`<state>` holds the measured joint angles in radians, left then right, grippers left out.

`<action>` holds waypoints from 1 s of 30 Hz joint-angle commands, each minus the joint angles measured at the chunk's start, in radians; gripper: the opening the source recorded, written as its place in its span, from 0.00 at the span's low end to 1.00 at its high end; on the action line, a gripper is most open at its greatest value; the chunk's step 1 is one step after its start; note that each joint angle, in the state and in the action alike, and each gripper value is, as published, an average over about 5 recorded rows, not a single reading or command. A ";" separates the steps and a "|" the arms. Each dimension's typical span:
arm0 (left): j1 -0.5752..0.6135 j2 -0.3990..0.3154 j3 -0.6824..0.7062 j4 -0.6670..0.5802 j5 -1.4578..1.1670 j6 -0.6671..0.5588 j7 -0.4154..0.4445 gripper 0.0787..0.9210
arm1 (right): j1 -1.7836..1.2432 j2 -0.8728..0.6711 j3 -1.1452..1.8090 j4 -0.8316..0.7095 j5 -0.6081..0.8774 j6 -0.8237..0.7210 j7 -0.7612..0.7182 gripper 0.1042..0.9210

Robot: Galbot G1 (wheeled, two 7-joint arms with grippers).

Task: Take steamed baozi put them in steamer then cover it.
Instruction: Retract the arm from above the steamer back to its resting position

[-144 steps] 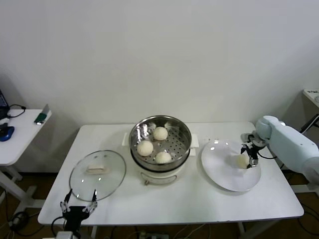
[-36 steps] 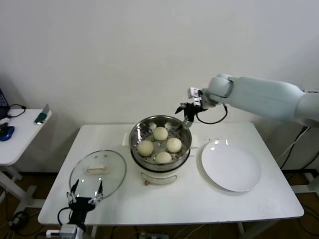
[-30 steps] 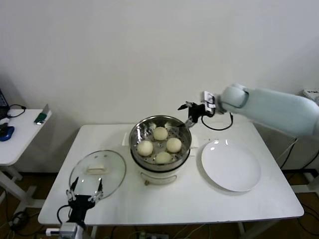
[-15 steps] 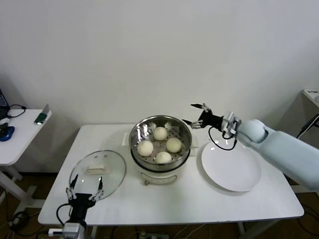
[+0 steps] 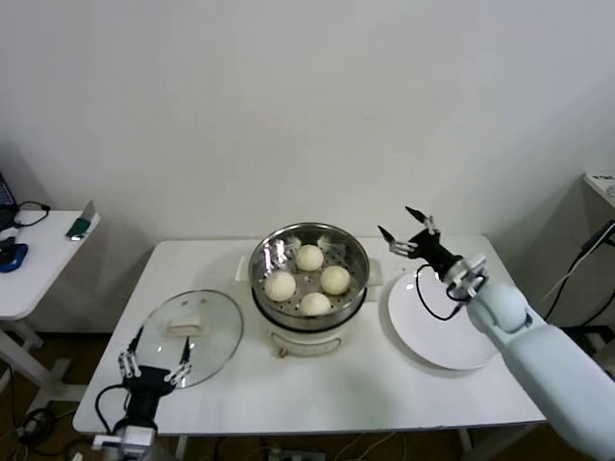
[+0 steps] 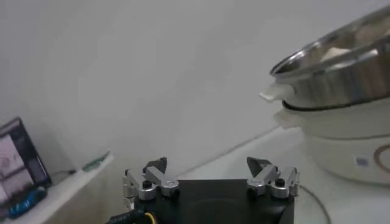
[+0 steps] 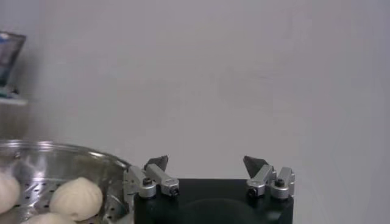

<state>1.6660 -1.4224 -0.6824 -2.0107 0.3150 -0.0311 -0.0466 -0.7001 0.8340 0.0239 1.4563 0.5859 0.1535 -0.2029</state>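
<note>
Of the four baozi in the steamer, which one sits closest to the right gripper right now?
The baozi on the steamer's right side, toward the plate. The other three lie farther back, left and front. The right gripper hangs open beyond the pot's right rim.

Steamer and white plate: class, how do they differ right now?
The steamer is a deep steel pot holding four baozi; the white plate is flat and holds nothing. The steamer sits mid-table, the plate toward the robot's right. Both are round and uncovered.
</note>
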 commanded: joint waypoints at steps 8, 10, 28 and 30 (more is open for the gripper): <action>-0.042 0.067 0.007 0.062 0.956 0.023 0.017 0.88 | -0.504 0.204 0.523 0.151 -0.109 -0.071 0.009 0.88; -0.067 0.068 0.022 0.110 0.992 0.023 0.003 0.88 | -0.504 0.212 0.530 0.139 -0.117 -0.068 0.009 0.88; -0.351 0.069 0.049 0.490 1.148 -0.003 -0.068 0.88 | -0.505 0.250 0.522 0.108 -0.194 -0.068 0.009 0.88; -0.377 0.070 0.049 0.521 1.135 -0.003 -0.076 0.88 | -0.499 0.255 0.514 0.103 -0.202 -0.068 0.009 0.88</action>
<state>1.4420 -1.3599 -0.6428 -1.6962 1.3434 -0.0293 -0.0916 -1.1728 1.0638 0.5176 1.5614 0.4210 0.0897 -0.1939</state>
